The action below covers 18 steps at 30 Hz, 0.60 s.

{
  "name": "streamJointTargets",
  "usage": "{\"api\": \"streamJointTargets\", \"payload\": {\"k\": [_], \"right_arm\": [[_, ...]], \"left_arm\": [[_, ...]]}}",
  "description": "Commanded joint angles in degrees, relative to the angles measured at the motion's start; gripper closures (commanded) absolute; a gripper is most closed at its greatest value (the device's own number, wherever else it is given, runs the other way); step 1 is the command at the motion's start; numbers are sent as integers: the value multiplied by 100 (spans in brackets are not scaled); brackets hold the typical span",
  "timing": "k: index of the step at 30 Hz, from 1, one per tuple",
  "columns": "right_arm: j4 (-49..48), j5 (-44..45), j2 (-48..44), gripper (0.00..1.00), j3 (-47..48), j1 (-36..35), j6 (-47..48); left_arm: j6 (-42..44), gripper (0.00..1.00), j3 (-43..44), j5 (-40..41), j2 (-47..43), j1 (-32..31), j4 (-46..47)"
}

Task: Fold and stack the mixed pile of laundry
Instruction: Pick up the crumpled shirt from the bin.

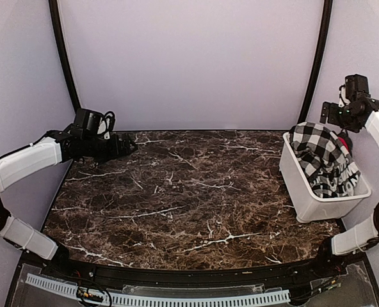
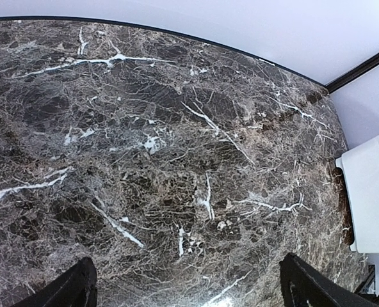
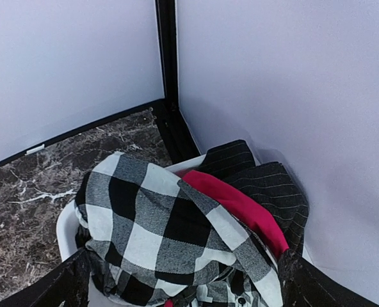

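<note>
Table [image 1: 177,192] wide open left and centre; white bin [image 1: 327,208], checked garment [image 1: 321,157] heaped over rim, blocks right edge

- Top view: the table [image 1: 177,192] is seen from high behind.
- Left wrist: it is viewed across towards the white bin [image 2: 369,192].
- Right wrist: the bin, shared by all, is seen closely.

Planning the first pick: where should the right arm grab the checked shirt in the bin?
Probably pinch the raised hump of the checked garment from straight above. It heaps above the rim of the white bin and overlaps the red garment, so its crown is exposed, while the bin walls block a sideways approach.
</note>
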<state>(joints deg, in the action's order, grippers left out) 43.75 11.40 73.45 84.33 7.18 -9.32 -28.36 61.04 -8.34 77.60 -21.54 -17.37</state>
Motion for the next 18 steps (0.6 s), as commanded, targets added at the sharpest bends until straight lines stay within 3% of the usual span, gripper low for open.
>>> {"api": "streamJointTargets", "payload": {"k": [1,14,17,18], "right_arm": [[-117,455,414,2,172,106,-47],[-312,409,1818,2,583,530,117],[-222,146,1963,10,682,523,80],[-251,95,1925,17,633,529,80]], "left_arm": [[-45,1,206,-209,44,-26,188],[56,1,107,-92,-59,-26,292],[58,1,98,-128,-63,-26,287],[65,1,96,-130,-79,-26,300]]}}
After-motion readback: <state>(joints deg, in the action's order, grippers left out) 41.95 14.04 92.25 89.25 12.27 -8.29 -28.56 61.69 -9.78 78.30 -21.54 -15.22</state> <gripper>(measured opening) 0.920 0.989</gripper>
